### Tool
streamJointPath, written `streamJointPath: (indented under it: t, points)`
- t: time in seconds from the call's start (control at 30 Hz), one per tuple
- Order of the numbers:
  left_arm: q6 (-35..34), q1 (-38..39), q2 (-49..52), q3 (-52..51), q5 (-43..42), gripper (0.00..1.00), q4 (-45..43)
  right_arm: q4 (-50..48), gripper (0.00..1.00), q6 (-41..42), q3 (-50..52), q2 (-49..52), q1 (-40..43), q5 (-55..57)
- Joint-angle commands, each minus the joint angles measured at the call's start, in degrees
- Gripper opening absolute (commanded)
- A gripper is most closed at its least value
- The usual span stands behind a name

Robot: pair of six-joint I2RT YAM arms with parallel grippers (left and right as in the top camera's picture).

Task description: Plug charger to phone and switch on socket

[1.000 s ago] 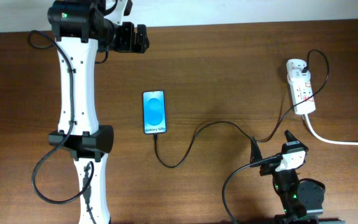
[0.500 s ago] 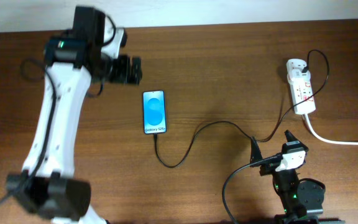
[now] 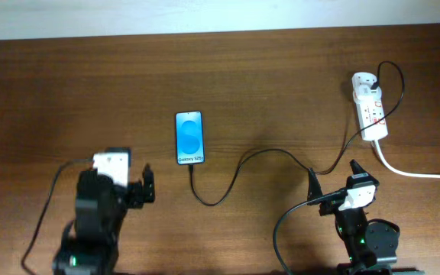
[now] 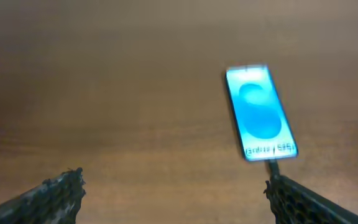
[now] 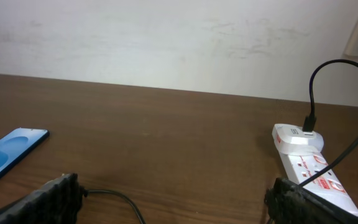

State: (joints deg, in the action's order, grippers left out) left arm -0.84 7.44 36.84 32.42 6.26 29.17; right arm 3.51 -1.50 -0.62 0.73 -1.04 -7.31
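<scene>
The phone (image 3: 190, 138) lies flat mid-table with its blue screen lit. It also shows in the left wrist view (image 4: 261, 112) and at the left of the right wrist view (image 5: 8, 155). The charger (image 3: 239, 164) is a thin black cable. Its tip meets the phone's lower edge (image 4: 271, 165), and it loops right to the black plug on the socket (image 3: 369, 107), a white strip at the far right (image 5: 309, 165). My left gripper (image 3: 148, 187) is open and empty, near and left of the phone. My right gripper (image 3: 333, 177) is open and empty, held above the table.
The socket's thick white cord (image 3: 418, 173) runs off the right edge. A pale wall (image 5: 179, 43) rises behind the far edge of the brown table (image 3: 281, 69). Both arm bases sit at the near edge.
My left arm has pulled back from the far side near the phone's top and folded down at the near left edge. The right arm, phone and cable have not moved.
</scene>
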Motion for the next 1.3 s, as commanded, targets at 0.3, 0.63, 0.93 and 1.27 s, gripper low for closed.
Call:
streamJointPath:
  t: [0.3,0.63,0.93,1.27]
  points:
    - [0.90,-4.55,-31.50,-23.21,4.04,0.99,-27.71,0.37,0.98,0.42,0.31,-0.48,0.42,0.31]
    - [0.90,-7.15,-36.59,-31.93,1.46,0.99,-28.57,0.37,0.98,0.42,0.31,-0.48,0.42,0.31]
    - [1.77,-7.13,-36.54,-31.89,0.42,0.99,-24.98,0.37,0.98,0.42,0.31,-0.48,0.42,0.31]
    - [1.77,-7.13,-36.54,-31.89,0.42,0.99,-24.98,0.37,0.98,0.42,0.31,-0.48,0.42,0.31]
